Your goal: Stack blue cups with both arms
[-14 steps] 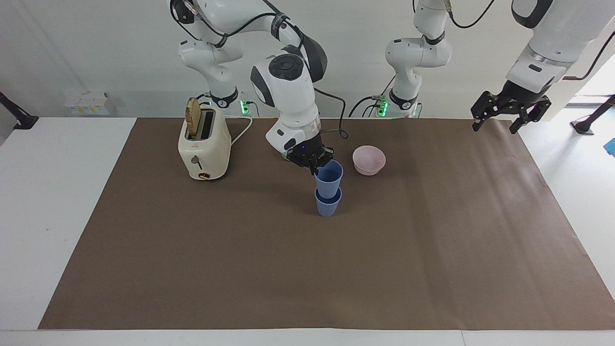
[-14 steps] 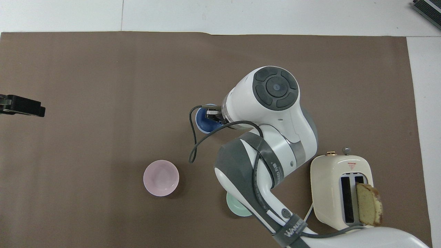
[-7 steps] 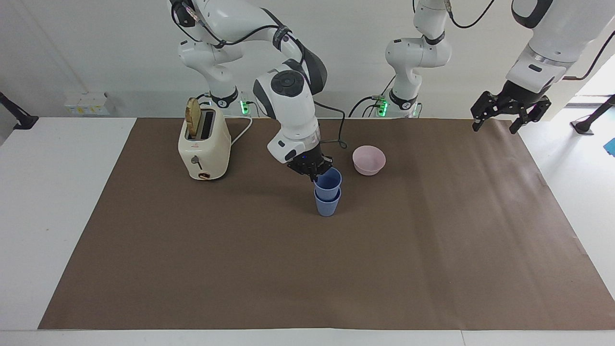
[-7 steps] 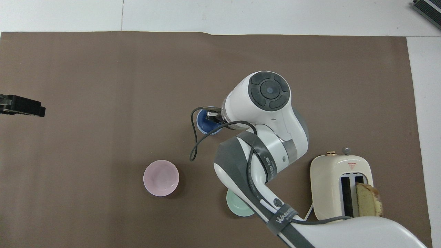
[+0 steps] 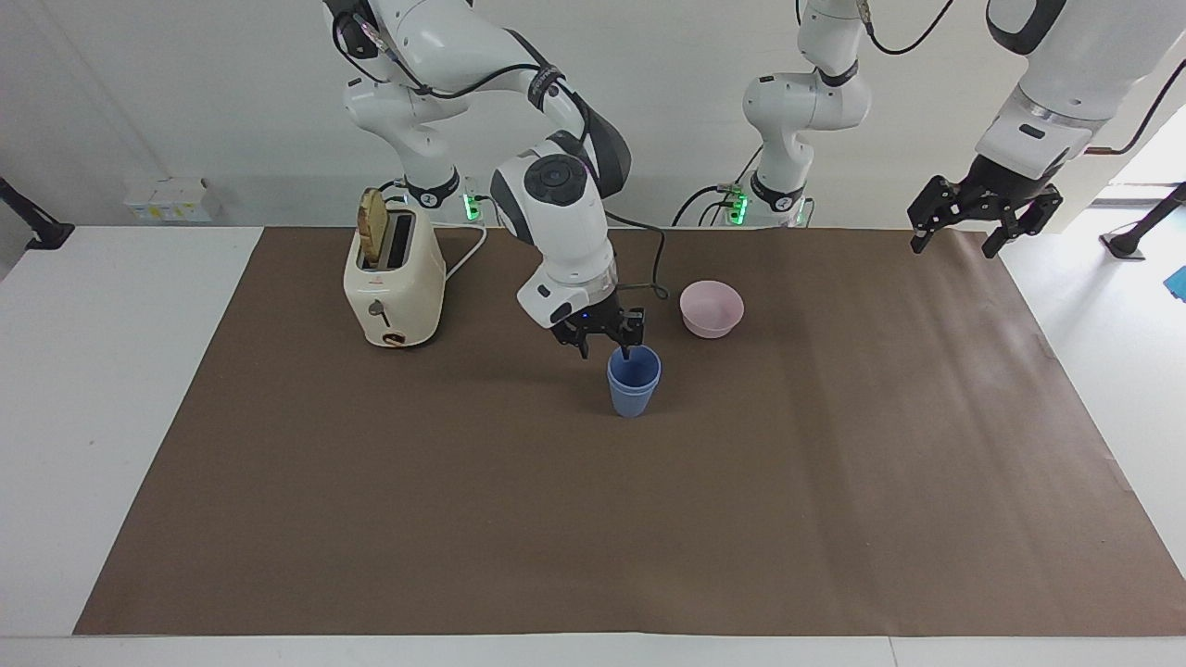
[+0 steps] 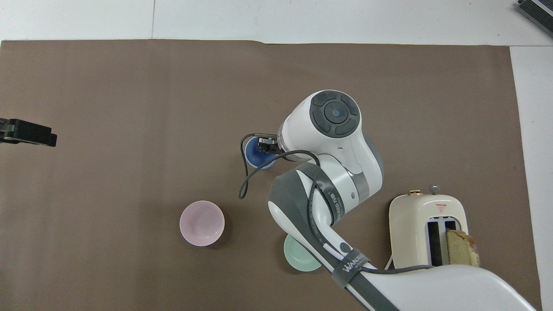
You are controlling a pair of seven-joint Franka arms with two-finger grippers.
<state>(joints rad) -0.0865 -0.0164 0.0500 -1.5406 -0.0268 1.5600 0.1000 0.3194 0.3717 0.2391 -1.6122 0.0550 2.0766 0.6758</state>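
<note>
Worktop point(image 5: 130, 389), white, w/ brown mat point(image 5: 593, 519) over most of it, mat edge well short of worktop's edge at right arm's end.

Right arm point(image 5: 556, 199) bent down over mat's middle, slightly toward edge nearest robots. Left arm point(image 5: 1047, 102) waiting, raised over mat at left arm's end, about midway between robots' edge and far edge.

Cream toaster point(image 5: 394, 278) w/ bread slice point(image 5: 373, 227) sticking up from one slot; standing toward right arm's end, near robots' edge.

Pink bowl point(image 5: 712, 308) on mat, nearer robots than cups, a bit toward left arm's end. Green bowl point(image 6: 298, 259) close to robots' edge, mostly hidden under right arm in overhead view; not visible in facing view.

Blue cups point(image 5: 634, 382) nested, one rim showing just above the other, upright on mat approx. at worktop's centre, well apart from all four corners.

Right end effector point(image 5: 604, 345) released: fingers spread, pointing down, tips at top cup's rim on side nearest robots; one finger looks to dip at the rim, contact can't be told. Not grasping cup walls.

Left end effector point(image 5: 984, 220) also released, fingers apart, nothing btw. them, hanging above mat end; only dark tip at frame edge in overhead view point(image 6: 28, 132).
</note>
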